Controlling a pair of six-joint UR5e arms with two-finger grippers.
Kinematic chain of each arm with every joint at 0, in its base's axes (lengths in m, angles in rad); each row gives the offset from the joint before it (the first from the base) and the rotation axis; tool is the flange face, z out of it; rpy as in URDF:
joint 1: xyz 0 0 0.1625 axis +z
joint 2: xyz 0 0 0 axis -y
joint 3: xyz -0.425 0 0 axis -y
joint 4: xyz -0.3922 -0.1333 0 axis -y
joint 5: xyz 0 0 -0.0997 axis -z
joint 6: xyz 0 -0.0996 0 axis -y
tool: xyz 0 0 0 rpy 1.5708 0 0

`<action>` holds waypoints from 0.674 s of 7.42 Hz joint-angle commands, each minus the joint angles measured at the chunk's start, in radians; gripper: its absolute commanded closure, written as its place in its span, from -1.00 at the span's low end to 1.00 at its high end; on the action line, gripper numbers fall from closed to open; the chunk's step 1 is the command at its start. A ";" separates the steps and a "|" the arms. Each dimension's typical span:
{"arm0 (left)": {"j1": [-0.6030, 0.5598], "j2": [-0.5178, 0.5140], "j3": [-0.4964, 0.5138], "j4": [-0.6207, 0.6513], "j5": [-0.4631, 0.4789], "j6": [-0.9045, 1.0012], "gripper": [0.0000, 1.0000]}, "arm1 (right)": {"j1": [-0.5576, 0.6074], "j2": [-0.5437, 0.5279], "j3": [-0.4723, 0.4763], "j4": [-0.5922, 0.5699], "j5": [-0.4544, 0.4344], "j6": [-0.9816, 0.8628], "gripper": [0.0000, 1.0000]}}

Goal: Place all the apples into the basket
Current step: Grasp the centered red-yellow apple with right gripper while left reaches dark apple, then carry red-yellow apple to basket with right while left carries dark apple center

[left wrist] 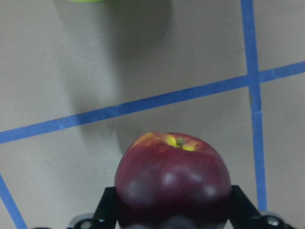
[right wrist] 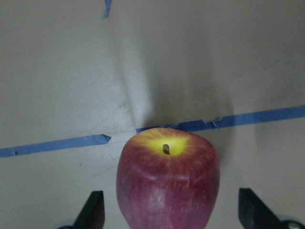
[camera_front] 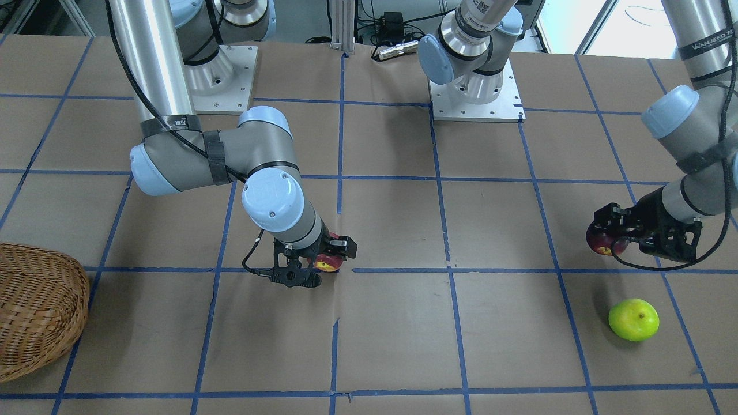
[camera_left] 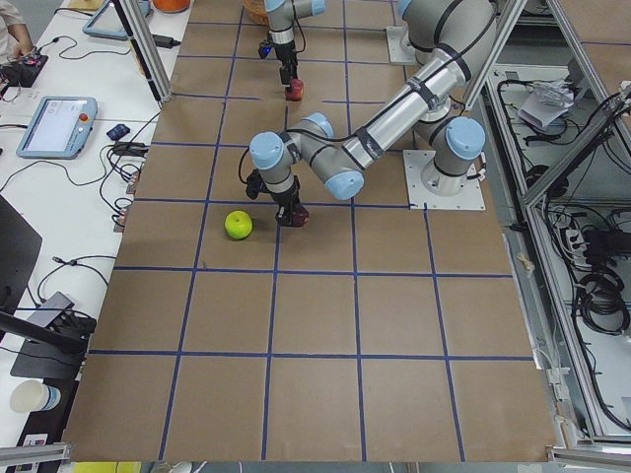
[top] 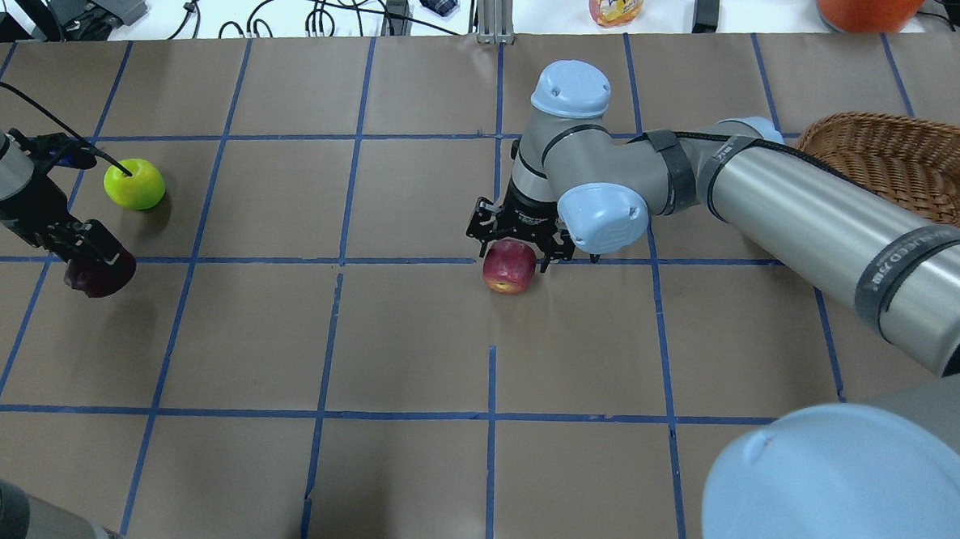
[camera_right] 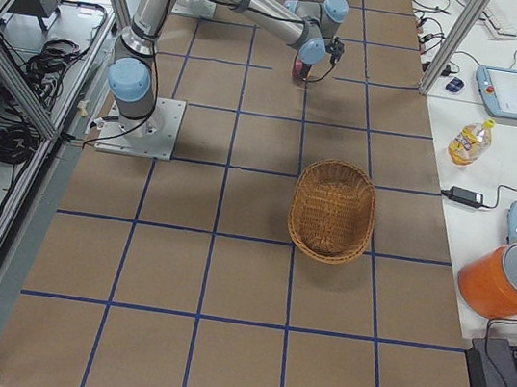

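My left gripper (top: 95, 262) is shut on the dark maroon apple (top: 100, 276) at the table's left side, lifted well above the paper; the left wrist view shows that apple (left wrist: 172, 179) clamped between the fingers. The yellow-green apple (top: 134, 183) lies loose just beyond it, and also shows in the front view (camera_front: 633, 320). My right gripper (top: 513, 253) is open and straddles the red apple with the yellowish end (top: 509, 268), which rests on the table's middle. In the right wrist view the fingers (right wrist: 93, 210) stand clear of this apple (right wrist: 167, 181). The wicker basket (top: 922, 171) sits at the far right.
The right arm's long forearm (top: 822, 228) stretches past the near side of the basket. Cables, a juice bottle (top: 615, 2) and an orange bucket (top: 864, 4) sit beyond the table's far edge. Two arm base plates (camera_front: 475, 98) stand at the robot's side.
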 commanded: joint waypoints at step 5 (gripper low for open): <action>-0.363 0.114 0.076 -0.225 -0.044 -0.466 0.57 | -0.040 -0.095 -0.019 0.060 -0.003 0.004 1.00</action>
